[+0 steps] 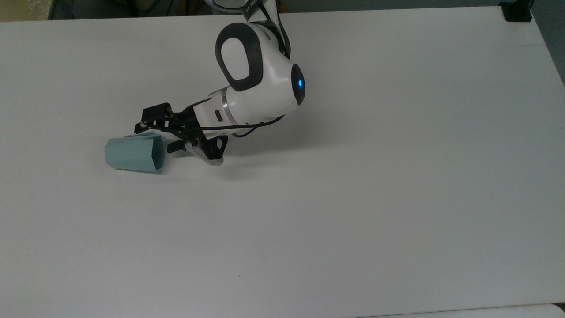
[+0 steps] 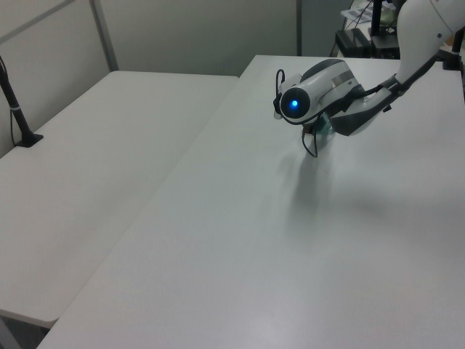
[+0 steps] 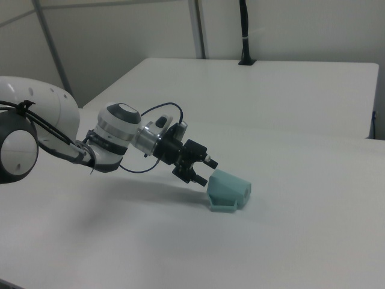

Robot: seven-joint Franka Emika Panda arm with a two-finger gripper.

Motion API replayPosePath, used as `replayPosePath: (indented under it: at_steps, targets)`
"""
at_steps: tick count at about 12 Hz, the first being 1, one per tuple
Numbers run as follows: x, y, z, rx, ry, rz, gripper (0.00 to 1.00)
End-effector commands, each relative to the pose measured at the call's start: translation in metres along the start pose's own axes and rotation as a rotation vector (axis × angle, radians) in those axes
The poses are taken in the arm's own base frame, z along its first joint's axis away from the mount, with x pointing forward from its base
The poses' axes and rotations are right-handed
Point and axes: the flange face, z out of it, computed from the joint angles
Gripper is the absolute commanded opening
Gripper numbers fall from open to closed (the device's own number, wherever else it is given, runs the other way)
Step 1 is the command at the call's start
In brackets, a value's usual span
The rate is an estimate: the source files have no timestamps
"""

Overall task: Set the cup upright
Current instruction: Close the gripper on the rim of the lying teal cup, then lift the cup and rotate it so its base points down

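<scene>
One faceted teal cup (image 1: pixel 134 153) lying on side on white table (image 1: pixel 353 198), rim facing gripper (image 1: pixel 152 138). Fingers spread wide right at rim, nothing grasped, arm angled low.

The cup (image 1: pixel 133 153) lies on the table (image 1: pixel 353 198), top view's left.

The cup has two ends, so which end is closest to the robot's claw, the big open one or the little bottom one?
The big open end. The cup lies on its side on the table, wide rim facing the gripper; its narrow base points toward the top view's left.
</scene>
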Motion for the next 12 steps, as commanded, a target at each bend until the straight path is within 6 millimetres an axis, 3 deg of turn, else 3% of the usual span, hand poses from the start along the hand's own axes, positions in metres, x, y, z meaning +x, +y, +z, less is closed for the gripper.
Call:
replayPosePath:
  at_steps: [1, 3, 8, 10, 12]
  targets:
    - [0.01, 0.001, 0.009, 0.024, 0.033, 0.028, 0.99]
    - [0.01, -0.002, 0.014, 0.021, 0.029, 0.022, 0.94]
    - [0.015, 0.001, 0.03, -0.001, 0.029, 0.019, 0.66]
    - [0.015, 0.0, 0.034, -0.006, 0.036, 0.013, 0.38]
    - [0.015, -0.002, 0.036, -0.011, 0.042, 0.002, 0.0]
